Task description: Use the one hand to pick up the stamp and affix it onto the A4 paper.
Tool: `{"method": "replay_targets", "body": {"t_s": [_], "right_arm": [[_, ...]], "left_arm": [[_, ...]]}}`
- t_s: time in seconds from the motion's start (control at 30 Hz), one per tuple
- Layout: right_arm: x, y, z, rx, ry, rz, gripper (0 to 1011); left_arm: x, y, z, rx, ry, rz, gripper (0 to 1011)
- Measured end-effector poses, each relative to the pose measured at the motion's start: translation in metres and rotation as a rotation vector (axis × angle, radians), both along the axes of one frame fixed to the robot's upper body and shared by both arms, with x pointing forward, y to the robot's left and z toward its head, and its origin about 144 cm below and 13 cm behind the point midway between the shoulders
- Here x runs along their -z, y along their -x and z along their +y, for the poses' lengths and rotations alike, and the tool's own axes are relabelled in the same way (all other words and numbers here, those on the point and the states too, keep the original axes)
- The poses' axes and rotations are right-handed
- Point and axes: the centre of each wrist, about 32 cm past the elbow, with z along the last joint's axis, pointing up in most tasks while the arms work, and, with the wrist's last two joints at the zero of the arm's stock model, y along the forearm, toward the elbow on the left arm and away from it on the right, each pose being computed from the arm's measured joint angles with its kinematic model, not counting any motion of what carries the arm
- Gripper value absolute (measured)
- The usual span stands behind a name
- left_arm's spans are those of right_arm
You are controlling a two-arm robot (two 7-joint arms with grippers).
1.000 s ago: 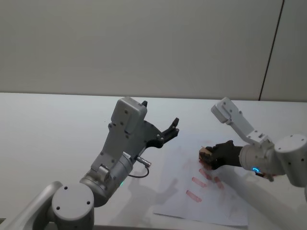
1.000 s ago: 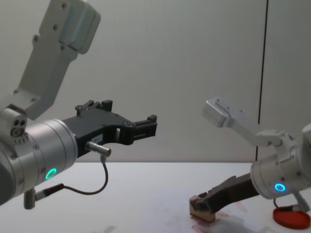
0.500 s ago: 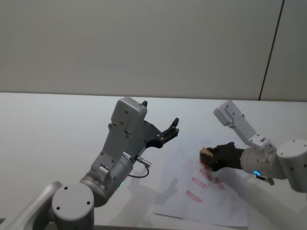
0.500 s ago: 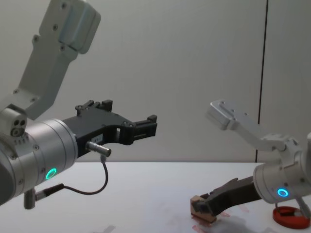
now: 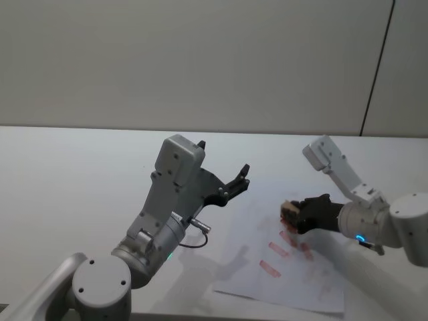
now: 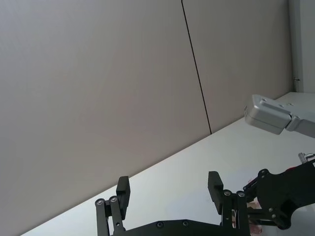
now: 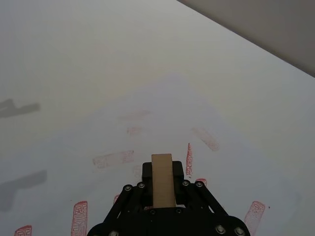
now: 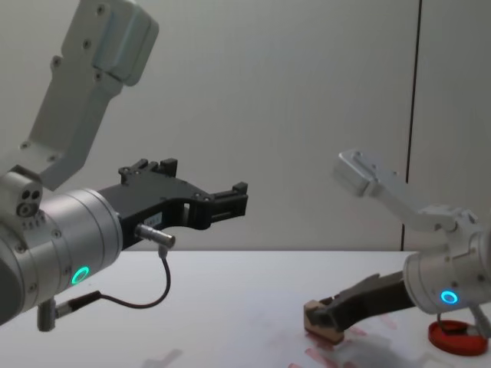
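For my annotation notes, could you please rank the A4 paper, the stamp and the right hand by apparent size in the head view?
1. A4 paper, clearly largest.
2. Right hand, shut on the stamp.
3. Stamp, smallest, partly hidden.

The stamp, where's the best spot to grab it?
By its two long flat sides, coming from the end away from the printing face. The right gripper holds the stamp this way above the paper, leaving the bottom face free to press.
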Motion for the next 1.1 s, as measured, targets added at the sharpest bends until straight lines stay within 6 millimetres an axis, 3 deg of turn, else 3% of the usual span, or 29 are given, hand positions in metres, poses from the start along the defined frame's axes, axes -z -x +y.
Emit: {"method": "replay_targets", "body": {"t_s": [0.73,1.1], "right_arm": [[-0.035,0.000,-0.008,0.046,-0.079,-0.071,224],[-0.051,0.017,-0.027,0.085,-0.060,-0.078,224]], "left_arm": [[0.000,0.000,0.000,0.000,0.000,0.000,1002],[0.000,0.000,0.000,0.000,0.000,0.000,1002]]}}
